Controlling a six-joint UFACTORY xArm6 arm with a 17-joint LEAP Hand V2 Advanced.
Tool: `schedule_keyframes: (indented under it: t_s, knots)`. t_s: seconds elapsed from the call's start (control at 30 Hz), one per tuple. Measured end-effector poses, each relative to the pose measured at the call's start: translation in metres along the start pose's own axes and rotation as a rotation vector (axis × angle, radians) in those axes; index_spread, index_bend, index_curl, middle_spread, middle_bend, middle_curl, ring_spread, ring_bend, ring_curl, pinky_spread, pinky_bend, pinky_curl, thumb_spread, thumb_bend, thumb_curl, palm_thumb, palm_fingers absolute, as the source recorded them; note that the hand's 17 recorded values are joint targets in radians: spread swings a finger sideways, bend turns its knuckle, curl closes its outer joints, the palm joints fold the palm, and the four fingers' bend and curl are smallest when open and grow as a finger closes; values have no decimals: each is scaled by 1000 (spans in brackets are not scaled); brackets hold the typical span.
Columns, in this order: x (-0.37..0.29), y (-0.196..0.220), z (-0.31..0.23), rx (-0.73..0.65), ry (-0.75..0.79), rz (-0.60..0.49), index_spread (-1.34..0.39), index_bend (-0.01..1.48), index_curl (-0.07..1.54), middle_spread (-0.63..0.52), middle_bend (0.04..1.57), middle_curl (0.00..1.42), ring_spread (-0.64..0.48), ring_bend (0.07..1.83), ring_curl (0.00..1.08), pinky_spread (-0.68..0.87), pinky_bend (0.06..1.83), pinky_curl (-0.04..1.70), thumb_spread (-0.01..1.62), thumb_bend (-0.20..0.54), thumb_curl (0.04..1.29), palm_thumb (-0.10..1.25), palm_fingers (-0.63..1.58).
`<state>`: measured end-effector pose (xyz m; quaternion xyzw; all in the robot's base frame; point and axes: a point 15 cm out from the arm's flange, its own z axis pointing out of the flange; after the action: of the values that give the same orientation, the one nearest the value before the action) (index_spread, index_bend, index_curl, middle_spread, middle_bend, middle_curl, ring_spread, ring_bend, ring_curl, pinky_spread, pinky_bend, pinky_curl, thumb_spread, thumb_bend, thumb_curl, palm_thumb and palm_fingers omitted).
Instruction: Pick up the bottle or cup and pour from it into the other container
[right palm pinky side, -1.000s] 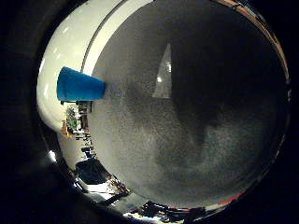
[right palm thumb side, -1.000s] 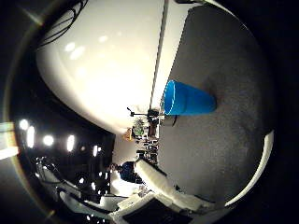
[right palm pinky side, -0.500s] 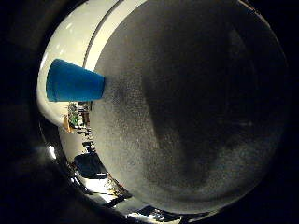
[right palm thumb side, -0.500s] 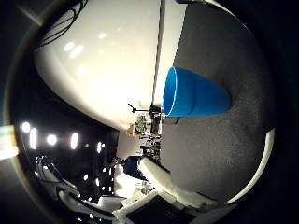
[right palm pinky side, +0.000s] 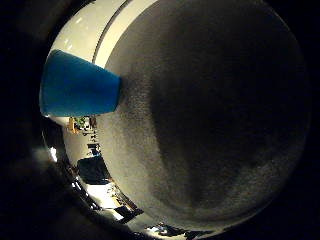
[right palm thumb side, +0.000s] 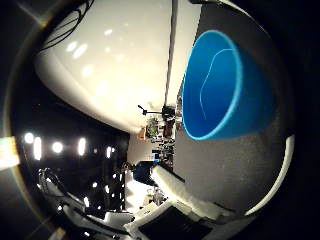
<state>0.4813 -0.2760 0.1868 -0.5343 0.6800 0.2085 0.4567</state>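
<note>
A blue cup (right palm thumb side: 225, 85) stands on the dark grey table (right palm pinky side: 210, 110) near its edge. In the right thumb side palm view it fills much of the picture, so it is close to the palm, and its open mouth shows a blue inside. The right little finger side palm view shows the cup's side (right palm pinky side: 80, 85) at the table's edge.
The table's edge (right palm thumb side: 172, 60) runs right behind the cup. Beyond it lie a bright white surface (right palm thumb side: 110, 70) and a dim room with lights and clutter (right palm pinky side: 90, 170).
The cup has grown much larger in both views, so the palm has come closer to it. The cup itself stands where it was.
</note>
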Motion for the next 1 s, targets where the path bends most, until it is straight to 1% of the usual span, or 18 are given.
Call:
schedule_keyframes:
  t_s: [0.23, 0.4, 0.5, 0.6, 0.67, 0.7, 0.73, 0.77, 0.8, 0.83, 0.87, 1.0]
  knots:
    - [-10, 7, 37, -64, -30, -8, -122, 149, 254, 130, 246, 339, 116, 322, 276, 297, 355, 314, 946, -26, 303, 506, 102]
    - [-16, 12, 57, -97, -45, -12, -116, 147, 257, 120, 275, 345, 96, 366, 279, 286, 345, 308, 959, -20, 308, 553, 183]
    - [-16, 16, 62, -107, -50, -7, -125, 138, 249, 83, 327, 359, 65, 473, 299, 231, 359, 305, 978, -14, 323, 624, 306]
    - [-17, 17, 65, -113, -54, -7, -159, 134, 234, 2, 438, 401, -14, 667, 348, 98, 411, 301, 990, -18, 339, 681, 498]
    - [-19, 18, 68, -121, -58, -7, -196, 125, 223, -64, 528, 444, -88, 818, 402, -57, 581, 342, 990, -14, 356, 714, 709]
    - [-20, 18, 68, -124, -61, -5, -216, 138, 212, -92, 565, 463, -124, 857, 414, -146, 655, 349, 991, -14, 366, 736, 752]
    - [-21, 18, 68, -126, -61, -5, -253, 165, 217, -133, 634, 503, -164, 936, 450, -253, 758, 388, 991, -13, 379, 762, 882]
    - [-23, 18, 69, -127, -62, -7, -276, 175, 220, -155, 677, 525, -184, 964, 462, -315, 821, 406, 985, -11, 393, 786, 982]
    - [-23, 18, 69, -128, -62, -8, -294, 194, 240, -172, 688, 547, -201, 988, 485, -354, 873, 439, 978, -8, 404, 811, 999]
    - [-25, 17, 68, -126, -62, -10, -324, 227, 263, -191, 731, 577, -220, 1005, 502, -383, 930, 470, 953, -13, 422, 834, 1074]
    - [-26, 17, 68, -126, -62, -11, -356, 272, 304, -211, 768, 615, -236, 1037, 530, -397, 993, 518, 924, -20, 444, 852, 1099]
    - [-33, 17, 64, -128, -72, -21, -427, 430, 433, -255, 891, 723, -259, 1143, 598, -365, 1110, 628, 864, -22, 496, 877, 1090]
